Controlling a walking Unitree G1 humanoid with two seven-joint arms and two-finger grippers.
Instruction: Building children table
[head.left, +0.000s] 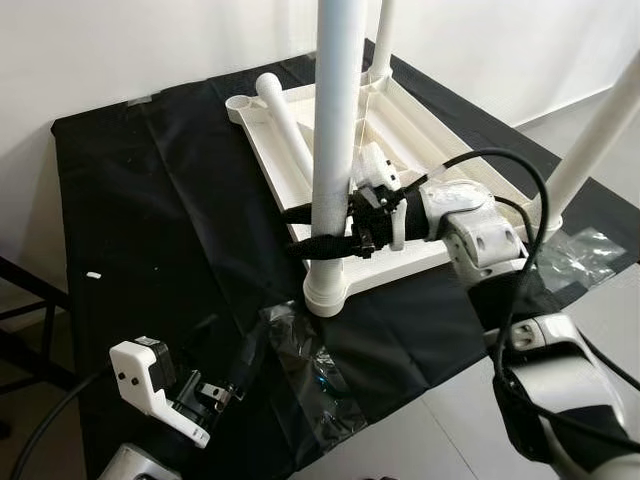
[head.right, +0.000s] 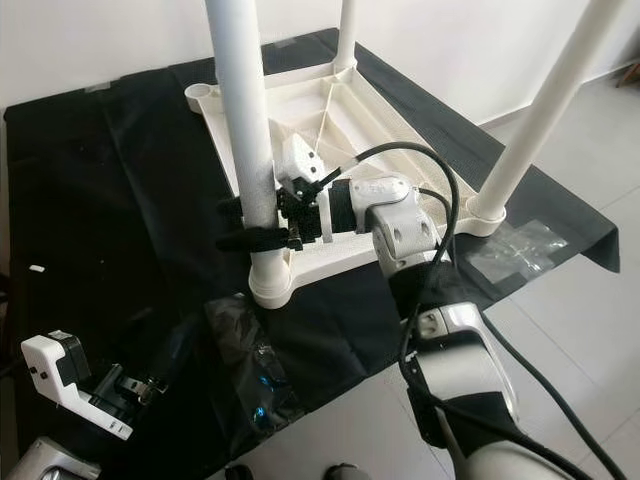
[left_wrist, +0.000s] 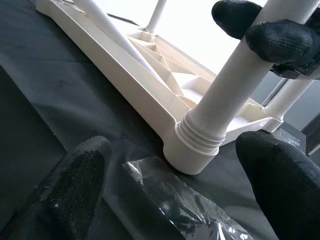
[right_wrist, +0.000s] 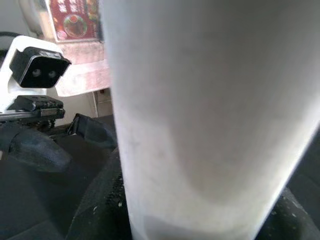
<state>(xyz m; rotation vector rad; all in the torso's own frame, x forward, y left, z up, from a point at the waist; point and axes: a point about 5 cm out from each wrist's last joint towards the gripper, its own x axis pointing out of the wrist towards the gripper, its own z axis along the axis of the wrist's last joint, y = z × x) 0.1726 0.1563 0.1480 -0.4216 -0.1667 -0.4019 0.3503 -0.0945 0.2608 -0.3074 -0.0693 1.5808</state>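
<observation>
A white plastic children's table (head.left: 425, 150) lies upside down on a black cloth. Three white legs stand up from its corners. My right gripper (head.left: 322, 230) is shut on the nearest leg (head.left: 335, 120), just above its threaded socket (head.left: 325, 290); that leg (right_wrist: 200, 125) looms close in the right wrist view. A fourth leg (head.left: 290, 125) lies loose inside the tabletop, beside an empty corner socket (head.left: 240, 104). My left gripper (left_wrist: 175, 150) hovers low over the cloth, open, its fingers (left_wrist: 75, 185) pointing at the held leg's socket (left_wrist: 195, 145).
The black cloth (head.left: 140, 200) covers a low platform that ends near my body. A crumpled clear plastic wrap (head.left: 320, 375) lies in front of the held leg, and another (head.left: 580, 250) lies by the right leg. White walls stand behind, pale floor to the right.
</observation>
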